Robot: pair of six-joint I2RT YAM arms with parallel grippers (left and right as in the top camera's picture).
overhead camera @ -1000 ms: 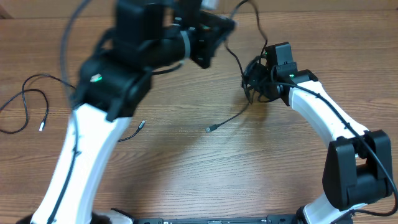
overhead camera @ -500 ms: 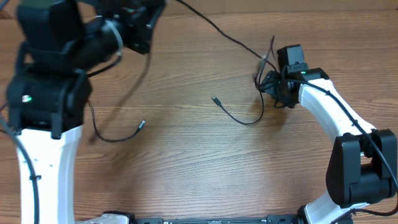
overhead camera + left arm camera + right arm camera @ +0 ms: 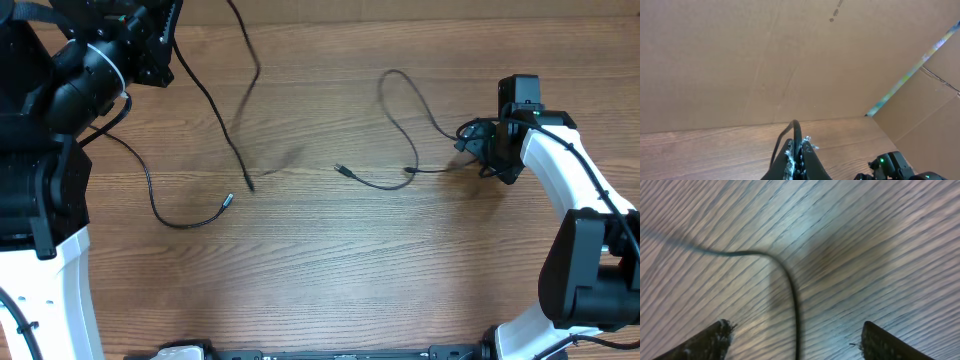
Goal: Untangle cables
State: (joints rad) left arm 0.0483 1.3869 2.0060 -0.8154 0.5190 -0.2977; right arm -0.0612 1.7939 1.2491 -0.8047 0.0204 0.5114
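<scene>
My left gripper (image 3: 168, 35) is raised at the far left, shut on a thin black cable (image 3: 232, 152) whose free end hangs down to the table. In the left wrist view the cable (image 3: 797, 131) sits pinched between the jaws (image 3: 800, 150). A second black cable (image 3: 416, 150) lies in a loose loop mid-table, running to my right gripper (image 3: 478, 145). In the right wrist view the jaws (image 3: 797, 330) are wide apart with that cable (image 3: 790, 280) lying between them, untouched. A third cable (image 3: 185, 226) with a light tip curves at the left.
Brown cardboard walls (image 3: 790, 60) stand behind the wooden table (image 3: 330, 280). The right arm's white link (image 3: 570, 190) crosses the right side. The left arm's raised links fill the left edge.
My left arm has swung far to the left, carrying its cable away from the right gripper. The right gripper has moved right. The tangle beside it has spread into a loose loop on the table.
</scene>
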